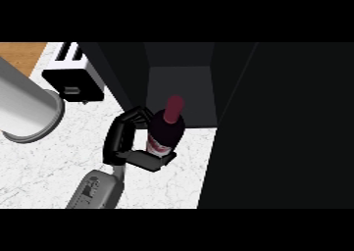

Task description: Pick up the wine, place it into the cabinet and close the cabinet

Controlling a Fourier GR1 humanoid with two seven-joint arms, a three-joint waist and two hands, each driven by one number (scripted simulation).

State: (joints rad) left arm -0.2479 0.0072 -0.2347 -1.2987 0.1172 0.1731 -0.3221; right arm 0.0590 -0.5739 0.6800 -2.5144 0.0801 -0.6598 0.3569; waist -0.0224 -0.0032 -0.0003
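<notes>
A dark wine bottle with a red capsule and a pale label is grasped in the one hand that shows, whose black fingers and thumb are curled round its lower body. It cannot be told which of the robot's hands this is. The bottle is held upright above the white marble counter, just before the open dark cabinet; a toaster and a large grey cylinder are seen at the left.

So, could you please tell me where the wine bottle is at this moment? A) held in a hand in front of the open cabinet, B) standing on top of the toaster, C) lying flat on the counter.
A: the hand is curled round the wine bottle, just before the open cabinet.
</notes>
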